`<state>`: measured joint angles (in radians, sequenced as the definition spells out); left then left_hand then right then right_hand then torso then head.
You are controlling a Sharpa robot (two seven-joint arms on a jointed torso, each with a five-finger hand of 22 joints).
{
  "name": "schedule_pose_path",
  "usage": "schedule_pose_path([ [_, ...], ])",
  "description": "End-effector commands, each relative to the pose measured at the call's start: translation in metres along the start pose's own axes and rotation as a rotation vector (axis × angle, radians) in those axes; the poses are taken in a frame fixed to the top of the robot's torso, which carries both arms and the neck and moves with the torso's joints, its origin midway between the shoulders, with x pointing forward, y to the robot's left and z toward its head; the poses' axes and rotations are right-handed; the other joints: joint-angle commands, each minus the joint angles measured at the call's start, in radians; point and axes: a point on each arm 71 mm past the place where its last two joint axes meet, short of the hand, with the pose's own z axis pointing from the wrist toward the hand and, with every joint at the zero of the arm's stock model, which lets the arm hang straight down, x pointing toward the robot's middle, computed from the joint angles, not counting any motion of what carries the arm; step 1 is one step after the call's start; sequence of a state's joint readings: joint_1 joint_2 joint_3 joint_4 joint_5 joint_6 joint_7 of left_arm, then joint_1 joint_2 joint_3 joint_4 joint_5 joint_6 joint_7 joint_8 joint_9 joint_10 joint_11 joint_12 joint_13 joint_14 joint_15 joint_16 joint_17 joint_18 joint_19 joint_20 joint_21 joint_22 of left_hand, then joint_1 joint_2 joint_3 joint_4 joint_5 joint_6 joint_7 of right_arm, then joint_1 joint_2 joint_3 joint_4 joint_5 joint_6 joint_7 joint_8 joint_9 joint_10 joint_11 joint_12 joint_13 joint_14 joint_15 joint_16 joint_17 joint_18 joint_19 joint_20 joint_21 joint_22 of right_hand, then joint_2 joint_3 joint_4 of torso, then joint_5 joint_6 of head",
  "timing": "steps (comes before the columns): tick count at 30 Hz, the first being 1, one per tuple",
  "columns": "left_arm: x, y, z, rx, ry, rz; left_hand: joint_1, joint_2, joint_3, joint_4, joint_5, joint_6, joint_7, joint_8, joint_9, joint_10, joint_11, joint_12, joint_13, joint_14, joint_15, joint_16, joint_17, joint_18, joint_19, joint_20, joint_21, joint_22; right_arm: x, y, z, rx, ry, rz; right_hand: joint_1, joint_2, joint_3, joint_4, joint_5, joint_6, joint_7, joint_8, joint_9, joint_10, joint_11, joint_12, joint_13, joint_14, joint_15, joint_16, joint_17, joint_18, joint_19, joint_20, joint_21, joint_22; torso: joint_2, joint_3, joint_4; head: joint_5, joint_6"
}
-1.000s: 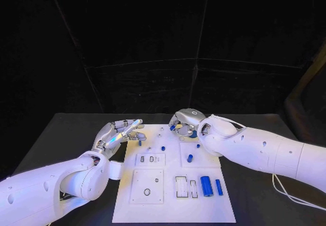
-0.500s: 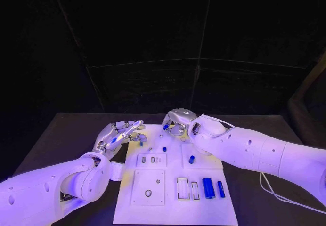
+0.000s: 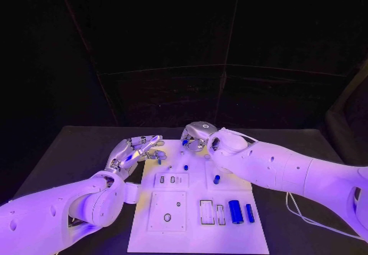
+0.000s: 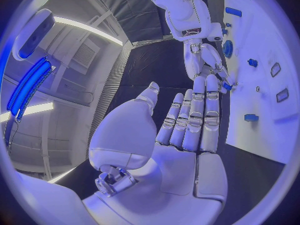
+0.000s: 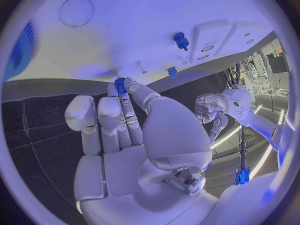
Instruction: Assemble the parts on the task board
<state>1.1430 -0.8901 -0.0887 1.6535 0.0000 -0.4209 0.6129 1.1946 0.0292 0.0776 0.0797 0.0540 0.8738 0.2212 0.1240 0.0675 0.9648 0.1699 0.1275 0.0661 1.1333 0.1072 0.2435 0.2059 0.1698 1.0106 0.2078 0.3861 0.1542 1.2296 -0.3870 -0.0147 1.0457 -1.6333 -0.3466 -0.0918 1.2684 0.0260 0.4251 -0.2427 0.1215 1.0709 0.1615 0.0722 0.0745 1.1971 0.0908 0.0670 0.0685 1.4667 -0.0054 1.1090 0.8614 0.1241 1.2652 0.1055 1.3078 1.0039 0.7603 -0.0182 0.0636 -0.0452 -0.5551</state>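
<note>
Placement comes first: the right robot hand [image 5: 125, 135] pinches a small blue part [image 5: 120, 83] at its fingertips and should lower it squarely, without tilt. The part sits just above the board [image 3: 195, 223], near its far edge. Beside it, the left robot hand [image 3: 138, 150] hovers open, fingers extended, holding nothing.

Overhead head camera, two wrist fisheyes

No readable text, label, brand, number or sign appears on anything here.
</note>
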Motion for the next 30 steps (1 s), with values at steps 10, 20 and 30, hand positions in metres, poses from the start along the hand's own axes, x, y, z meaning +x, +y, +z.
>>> schedule_pose_path([
  [10, 0.003, -0.001, 0.001, -0.001, 0.028, -0.019, 0.002, 0.013, -0.002, -0.004, -0.004, -0.003, 0.009, -0.008, -0.002, -0.003, 0.005, -0.009, -0.002, -0.002, 0.004, -0.010, 0.004, 0.011, 0.002, 0.005, -0.006, -0.003, 0.001, 0.003, 0.004, 0.012, 0.024, -0.071, 0.000, -0.015, 0.004, 0.009, -0.006, -0.011, 0.000, -0.008, 0.000, -0.016, 0.001, -0.005, -0.001, 0.001, 0.008, 0.004, -0.007, -0.012, -0.009, 0.003, 0.003, -0.004, 0.001, 0.0008, -0.0008, 0.004, -0.003],
  [20, 0.003, 0.000, 0.002, -0.006, 0.031, -0.021, 0.002, 0.015, -0.002, -0.005, -0.004, -0.005, 0.009, -0.011, -0.002, -0.006, 0.006, -0.013, -0.002, -0.003, 0.005, -0.012, 0.006, 0.011, 0.001, 0.005, -0.007, -0.004, 0.002, 0.006, 0.006, -0.003, 0.022, -0.061, -0.041, -0.084, -0.059, 0.064, -0.066, -0.140, 0.023, -0.010, -0.011, -0.178, 0.029, -0.003, -0.006, -0.067, 0.036, -0.158, -0.223, 0.027, -0.143, 0.025, -0.116, -0.216, 0.002, 0.0013, -0.0023, 0.005, -0.003],
  [30, 0.000, 0.000, 0.001, -0.011, 0.030, -0.021, 0.002, 0.019, -0.002, -0.006, -0.004, -0.008, 0.010, -0.015, -0.002, -0.010, 0.007, -0.019, -0.002, -0.003, 0.006, -0.015, 0.009, 0.011, 0.001, 0.006, -0.008, -0.006, -0.007, -0.015, -0.007, 0.054, -0.045, 0.007, 0.025, -0.071, -0.208, 0.140, -0.050, -0.214, 0.032, 0.001, -0.001, -0.249, 0.039, 0.040, 0.001, -0.068, 0.038, -0.293, -0.362, 0.050, -0.199, 0.033, -0.242, -0.387, 0.000, 0.0018, -0.0085, 0.007, 0.000],
])
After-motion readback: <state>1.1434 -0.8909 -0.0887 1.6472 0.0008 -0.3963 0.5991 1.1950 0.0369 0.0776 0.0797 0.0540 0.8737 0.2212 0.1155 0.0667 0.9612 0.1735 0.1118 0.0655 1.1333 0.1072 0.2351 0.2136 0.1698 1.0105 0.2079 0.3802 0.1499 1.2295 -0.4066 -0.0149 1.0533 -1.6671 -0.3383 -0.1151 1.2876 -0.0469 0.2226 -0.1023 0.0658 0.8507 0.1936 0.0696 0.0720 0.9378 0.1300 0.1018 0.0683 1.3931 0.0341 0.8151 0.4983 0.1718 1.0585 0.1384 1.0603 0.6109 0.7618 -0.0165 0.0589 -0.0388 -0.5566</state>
